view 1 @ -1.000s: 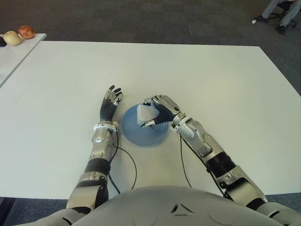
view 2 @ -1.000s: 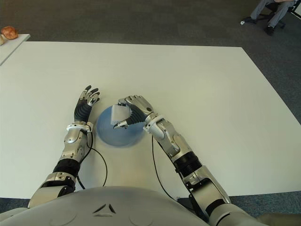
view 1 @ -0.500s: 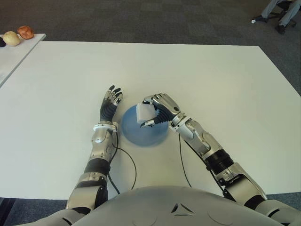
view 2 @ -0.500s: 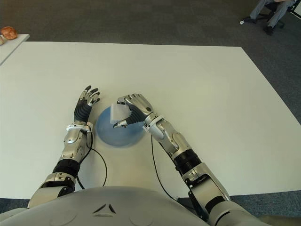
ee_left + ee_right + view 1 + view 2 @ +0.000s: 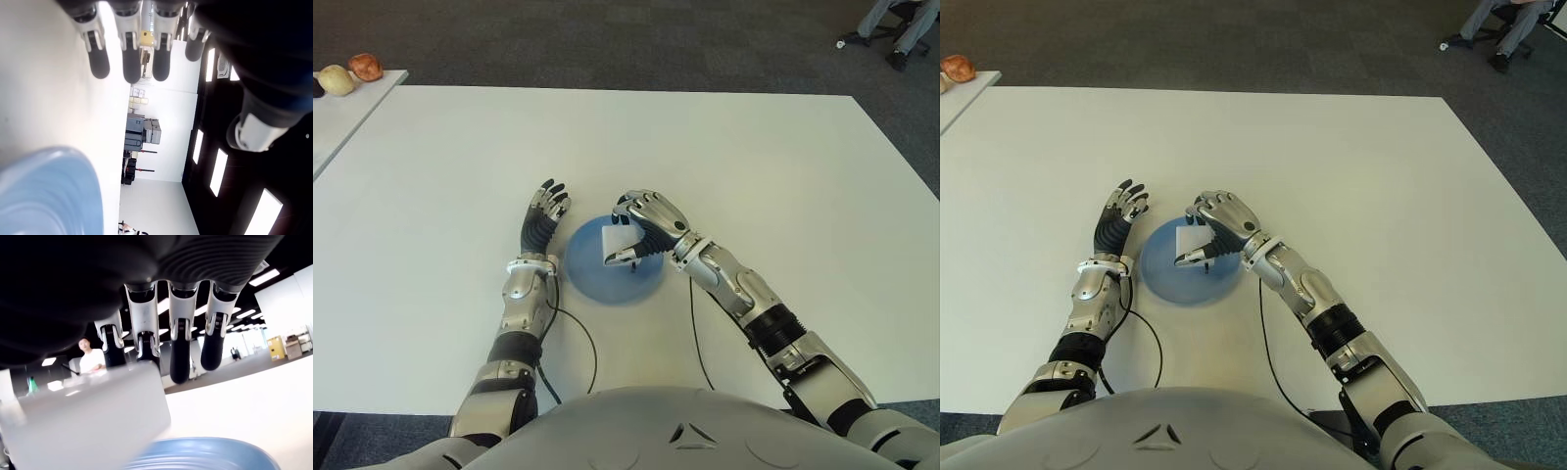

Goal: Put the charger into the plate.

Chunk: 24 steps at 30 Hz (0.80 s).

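The white, block-shaped charger (image 5: 619, 239) is over the blue plate (image 5: 592, 280) in the middle of the white table (image 5: 754, 157). My right hand (image 5: 632, 231) hovers over the plate's far right part, fingers half curled beyond the charger, thumb low in front of it. In the right wrist view the charger (image 5: 83, 421) sits just below the half-curled fingertips (image 5: 179, 364), over the plate's rim (image 5: 210, 455). My left hand (image 5: 544, 213) is open, just left of the plate, holding nothing; the plate's edge (image 5: 44, 196) shows in its wrist view.
Two cables (image 5: 578, 333) run from my wrists toward the table's near edge. A side table at the far left holds two fruits (image 5: 352, 72). A person's legs and a chair (image 5: 899, 29) show at the far right on the carpet.
My right hand's fingers have partly uncurled from the charger, which is still over the plate. The left hand has not moved.
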### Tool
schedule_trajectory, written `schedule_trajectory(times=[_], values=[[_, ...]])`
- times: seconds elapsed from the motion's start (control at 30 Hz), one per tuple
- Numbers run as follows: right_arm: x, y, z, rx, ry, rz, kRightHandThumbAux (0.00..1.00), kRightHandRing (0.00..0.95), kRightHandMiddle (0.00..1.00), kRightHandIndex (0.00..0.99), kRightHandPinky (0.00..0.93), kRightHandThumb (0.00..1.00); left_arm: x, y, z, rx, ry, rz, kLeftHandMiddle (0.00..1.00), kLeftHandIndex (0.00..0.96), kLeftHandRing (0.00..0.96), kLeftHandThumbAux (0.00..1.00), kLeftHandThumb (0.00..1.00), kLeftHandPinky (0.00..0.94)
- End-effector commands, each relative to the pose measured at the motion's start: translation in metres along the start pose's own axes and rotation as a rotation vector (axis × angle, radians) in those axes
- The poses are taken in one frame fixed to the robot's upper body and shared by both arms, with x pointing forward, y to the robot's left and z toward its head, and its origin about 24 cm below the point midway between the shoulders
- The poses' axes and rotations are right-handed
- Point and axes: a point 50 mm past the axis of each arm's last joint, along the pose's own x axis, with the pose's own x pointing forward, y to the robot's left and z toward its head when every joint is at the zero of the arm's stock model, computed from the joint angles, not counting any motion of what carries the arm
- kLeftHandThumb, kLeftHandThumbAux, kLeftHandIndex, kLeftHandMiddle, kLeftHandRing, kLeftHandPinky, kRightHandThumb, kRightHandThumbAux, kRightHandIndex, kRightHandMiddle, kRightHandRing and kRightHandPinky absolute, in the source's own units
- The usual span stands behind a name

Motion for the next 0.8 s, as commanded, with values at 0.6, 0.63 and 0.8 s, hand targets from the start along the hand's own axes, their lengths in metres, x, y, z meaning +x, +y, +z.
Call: schedule_trajectory(times=[0.6, 0.63, 0.8], values=[[-0.0023, -0.0072, 0.0002, 0.077, -0.025, 0.070, 0.144, 0.000, 0.000, 0.000, 0.000, 0.293, -0.0168, 0.0024, -0.0230, -0.017, 0.115, 0.020, 0.160, 0.116, 0.158, 0.639, 0.000, 0.173], [-0.0023, -0.0077, 0.0004, 0.080, -0.026, 0.069, 0.143, 0.000, 0.000, 0.000, 0.000, 0.294, -0.0167, 0.0024, -0.0230, -0.017, 0.116, 0.020, 0.161, 0.116, 0.159, 0.638, 0.000, 0.175], [-0.0025, -0.0083, 0.0005, 0.093, -0.024, 0.066, 0.142, 0.000, 0.000, 0.000, 0.000, 0.296, -0.0168, 0.0020, -0.0229, -0.013, 0.117, 0.017, 0.157, 0.113, 0.157, 0.637, 0.000, 0.172]])
